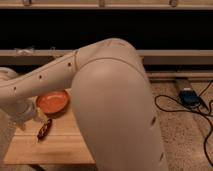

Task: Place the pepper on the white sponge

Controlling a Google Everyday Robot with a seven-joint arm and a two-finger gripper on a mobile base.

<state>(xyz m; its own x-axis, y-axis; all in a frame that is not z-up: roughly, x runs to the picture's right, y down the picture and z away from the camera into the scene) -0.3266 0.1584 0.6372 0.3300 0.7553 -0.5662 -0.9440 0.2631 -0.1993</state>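
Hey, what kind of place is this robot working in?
Probably a lab or test room: a small wooden table on carpet, with loose cables and a power brick on the floor. The gripper hangs well above the pepper's height.
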